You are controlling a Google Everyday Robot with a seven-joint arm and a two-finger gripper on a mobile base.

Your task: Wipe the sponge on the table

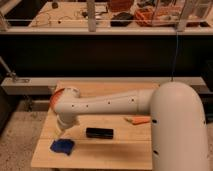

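Observation:
The blue sponge (62,146) lies on the front left corner of the pale wooden table (117,151). My white arm reaches from the right across the table to its left side. My gripper (61,133) hangs below the arm's end, just above the sponge's far edge and mostly hidden by the arm. Whether it touches the sponge does not show.
A black oblong bar (99,132) lies right of the sponge. An orange bowl (54,95) peeks out behind the arm at the table's far left. A small orange object (138,120) lies mid-right. A cluttered workbench with a railing (100,25) runs along the back.

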